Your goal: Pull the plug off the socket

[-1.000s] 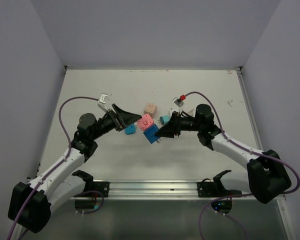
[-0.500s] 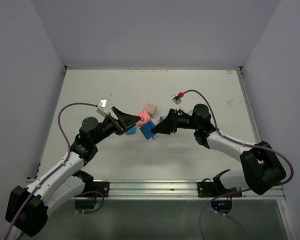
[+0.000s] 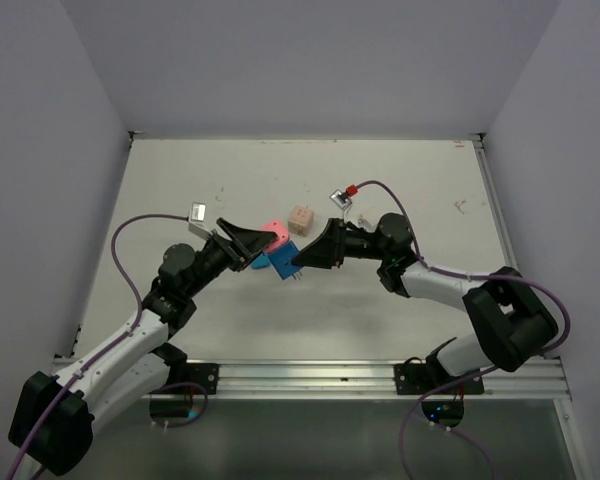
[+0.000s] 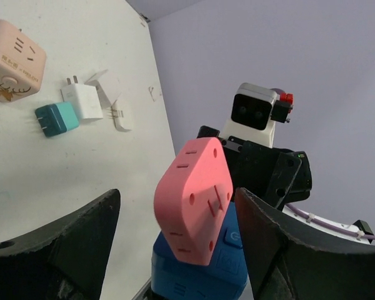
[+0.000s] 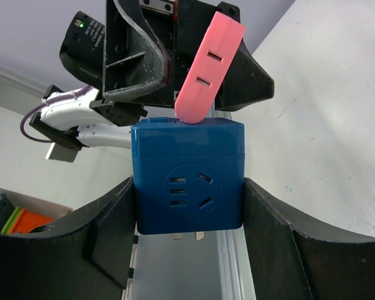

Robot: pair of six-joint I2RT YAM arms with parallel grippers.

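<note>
The pink plug [image 3: 273,232] sits tilted on top of the blue socket cube [image 3: 283,263], held above the table's middle. My right gripper [image 3: 300,262] is shut on the blue socket [image 5: 187,178], with a finger pressed on each side. In the left wrist view the pink plug [image 4: 194,200] stands between the fingers of my left gripper [image 4: 178,192], with a gap on its left side. The left gripper [image 3: 263,245] is open around it. The joint between plug and socket [image 4: 200,265] is hidden.
A beige cube adapter [image 3: 301,218] lies on the table just behind the grippers. In the left wrist view a teal plug [image 4: 56,119] and two white plugs [image 4: 81,100] lie beside the beige cube [image 4: 12,59]. A light blue piece [image 3: 260,263] lies under the left gripper.
My right gripper has carried the blue socket with the pink plug leftwards and up. The left gripper now has its open fingers around the pink plug.
</note>
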